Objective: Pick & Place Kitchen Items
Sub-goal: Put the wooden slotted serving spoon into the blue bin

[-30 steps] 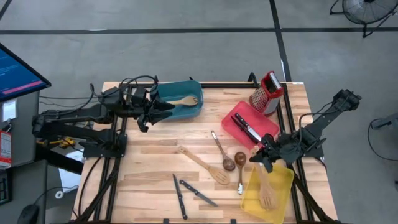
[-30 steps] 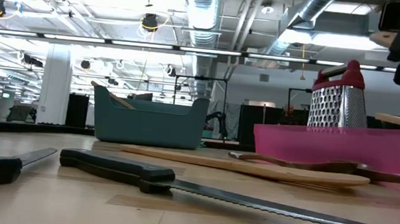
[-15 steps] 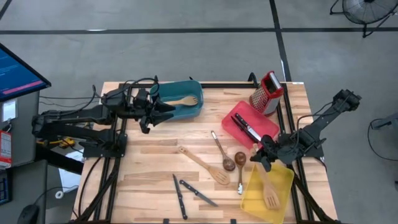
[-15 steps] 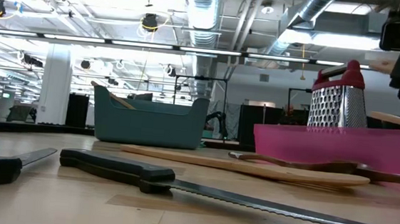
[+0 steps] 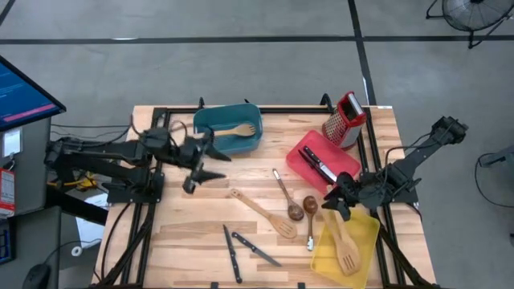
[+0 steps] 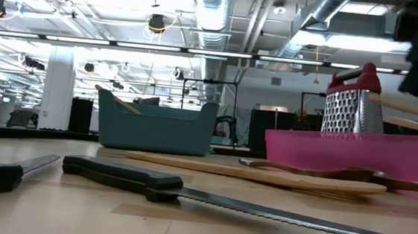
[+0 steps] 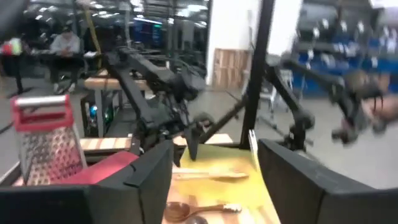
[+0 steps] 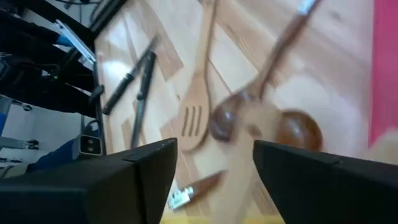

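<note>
My right gripper (image 5: 331, 205) hovers open over the far end of the yellow bin (image 5: 368, 229). A pale wooden slotted turner (image 5: 345, 246) lies in that bin, free of the fingers. My left gripper (image 5: 217, 166) stands open and empty over the table, just near of the teal bin (image 5: 210, 120). The teal bin holds a wooden fork (image 5: 238, 130). On the table lie another slotted turner (image 5: 261, 213), two brown-bowled spoons (image 5: 286, 197) (image 5: 310, 215) and two black-handled knives (image 5: 231, 253) (image 5: 257, 249). More knives (image 5: 320, 164) lie in the red bin (image 5: 301, 152).
A steel grater with a red handle (image 5: 345, 119) stands at the far right beside the red bin. A dark frame runs along the table's edges (image 5: 281, 108). Bare wood lies between my left gripper and the loose utensils. A monitor (image 5: 24, 92) stands off the table's left.
My left gripper has left the teal bin and gone toward the table's near edge, over bare wood. The turner's handle, up at my right gripper a second ago, has sunk away from it, and the turner now lies in the yellow bin.
</note>
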Robot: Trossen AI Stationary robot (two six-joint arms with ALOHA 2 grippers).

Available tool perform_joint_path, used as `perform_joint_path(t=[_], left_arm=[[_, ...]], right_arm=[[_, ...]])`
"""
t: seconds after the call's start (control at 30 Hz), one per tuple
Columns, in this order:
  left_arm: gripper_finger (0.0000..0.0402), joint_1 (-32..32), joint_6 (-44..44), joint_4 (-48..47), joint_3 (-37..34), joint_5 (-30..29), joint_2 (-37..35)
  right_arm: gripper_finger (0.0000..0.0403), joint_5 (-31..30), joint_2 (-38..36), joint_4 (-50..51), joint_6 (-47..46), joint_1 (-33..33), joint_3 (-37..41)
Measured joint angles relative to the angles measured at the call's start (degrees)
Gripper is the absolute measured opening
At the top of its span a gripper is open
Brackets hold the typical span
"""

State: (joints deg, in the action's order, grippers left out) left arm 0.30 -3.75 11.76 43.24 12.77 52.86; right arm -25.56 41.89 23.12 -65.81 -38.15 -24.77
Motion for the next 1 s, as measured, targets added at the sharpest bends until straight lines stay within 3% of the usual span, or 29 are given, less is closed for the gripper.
perform_joint_path(t=[0.23,0.5,0.8,1.0], left_arm=[[0.0264,-7.1,8.7,-4.7,0.0,-6.6,8.4],[0.0269,-9.9,14.3,-5.3,0.0,-7.2,23.9],[0.0269,-9.6,18.2,3.3,0.0,-5.3,37.7],[0.0269,-6.5,18.9,6.4,0.0,1.4,43.4]], right_arm=[[0.0228,0.0,0.0,2.9,9.5,3.5,-7.6],[0.0225,0.0,0.0,3.0,18.6,5.8,-13.9],[0.0225,0.0,0.2,3.2,19.9,6.1,-14.5],[0.0225,0.0,0.6,3.2,19.9,6.1,-14.5]])
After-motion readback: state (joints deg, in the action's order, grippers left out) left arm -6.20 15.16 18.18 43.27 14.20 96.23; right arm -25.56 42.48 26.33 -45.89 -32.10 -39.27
